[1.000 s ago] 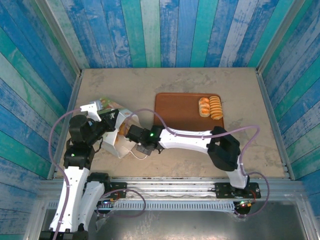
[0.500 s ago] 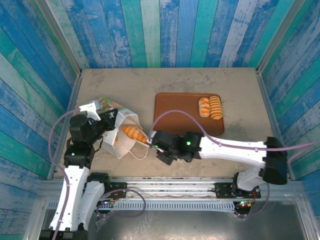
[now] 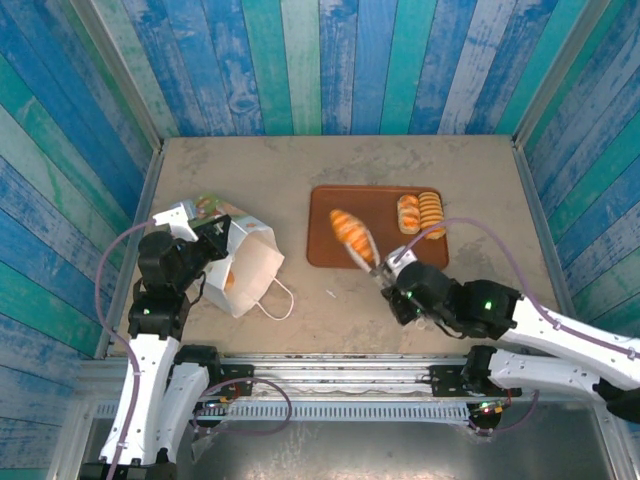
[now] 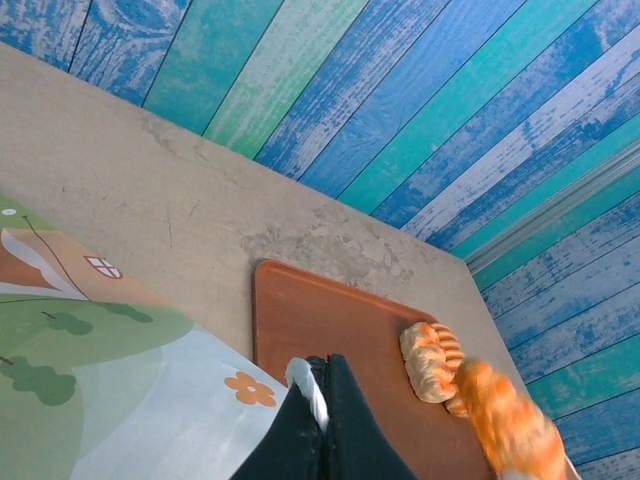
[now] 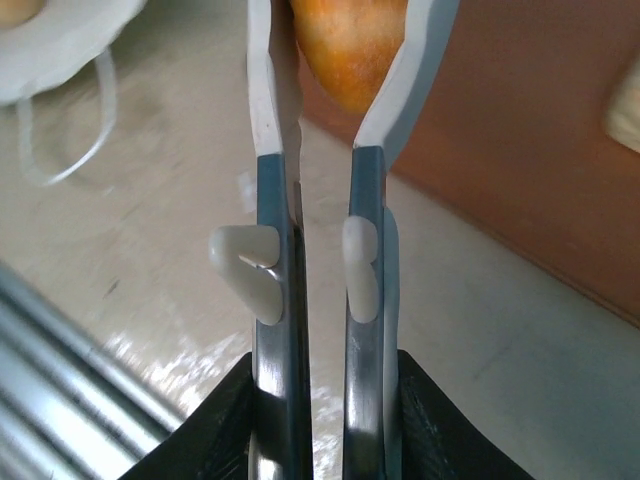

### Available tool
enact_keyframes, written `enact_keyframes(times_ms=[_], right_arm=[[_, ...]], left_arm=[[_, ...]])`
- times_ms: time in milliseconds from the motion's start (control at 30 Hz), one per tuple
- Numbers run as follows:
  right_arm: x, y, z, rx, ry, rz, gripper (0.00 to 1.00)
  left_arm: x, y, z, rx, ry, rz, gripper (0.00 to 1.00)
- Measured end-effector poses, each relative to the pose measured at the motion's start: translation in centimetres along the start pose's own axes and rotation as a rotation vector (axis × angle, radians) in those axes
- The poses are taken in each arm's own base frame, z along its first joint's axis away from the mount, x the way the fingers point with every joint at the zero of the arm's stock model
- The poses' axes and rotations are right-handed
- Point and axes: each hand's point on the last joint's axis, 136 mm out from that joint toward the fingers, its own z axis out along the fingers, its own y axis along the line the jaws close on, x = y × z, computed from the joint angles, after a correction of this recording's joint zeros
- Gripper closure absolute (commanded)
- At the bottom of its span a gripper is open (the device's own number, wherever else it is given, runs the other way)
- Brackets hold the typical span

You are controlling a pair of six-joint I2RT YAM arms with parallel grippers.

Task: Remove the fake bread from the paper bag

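The white paper bag [image 3: 248, 268] lies on the table at the left, its mouth facing right. My left gripper [image 3: 221, 234] is shut on the bag's white handle [image 4: 308, 392] and holds it up; the green-and-orange print [image 4: 90, 390] is beside it. My right gripper [image 3: 389, 289] is shut on an orange-brown piece of fake bread [image 3: 347, 228] over the left part of the brown tray [image 3: 335, 255]. The same piece sits between the fingers [image 5: 350, 50]. Two more pieces, a ridged roll [image 3: 432, 214] and a bun [image 3: 408, 213], rest on the tray's right side. Something orange [image 3: 229, 281] shows inside the bag's mouth.
The tray [image 4: 320, 330] lies right of the bag, with bare table between them. Blue-green plank walls enclose the table at the back and sides. A metal rail runs along the near edge, and the bag's other loop handle [image 3: 280, 300] lies flat on the table.
My right gripper has drawn back out of the bag with the bread piece and swung right, over the tray. The left gripper has kept its grip on the handle.
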Motion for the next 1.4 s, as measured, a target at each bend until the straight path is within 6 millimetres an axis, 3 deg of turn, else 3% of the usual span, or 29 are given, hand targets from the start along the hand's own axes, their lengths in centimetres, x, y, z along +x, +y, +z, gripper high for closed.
enact_keyframes(times_ms=[100,200,533,767,1067,1400], right_arm=[[-0.3,-2.9,1.4,0.074,0.039,0.121,0.68],[0.0,-4.5,3.2,0.115,0.121,0.192,0.68],[-2.3,-5.3,9.2,0.171,0.277,0.338,0.67],[-2.0,-6.5,12.3,0.247,0.318,0.438,0.65],[-3.2,-7.1,14.0,0.285,0.296,0.489,0.55],[-4.0,-7.2,13.4,0.285,0.265,0.486,0.40]], left_arm=[[-0.2,-0.2,-0.2,0.007,-0.009,0.005,1.00],[-0.3,-0.4,-0.5,0.014,-0.019,0.012,1.00],[0.4,-0.4,-0.9,0.024,-0.013,0.044,1.00],[0.7,-0.6,-0.8,0.040,0.000,0.056,1.00],[0.9,-0.7,-0.8,0.054,0.008,0.062,1.00],[1.0,-0.8,-0.8,0.057,0.010,0.061,1.00]])
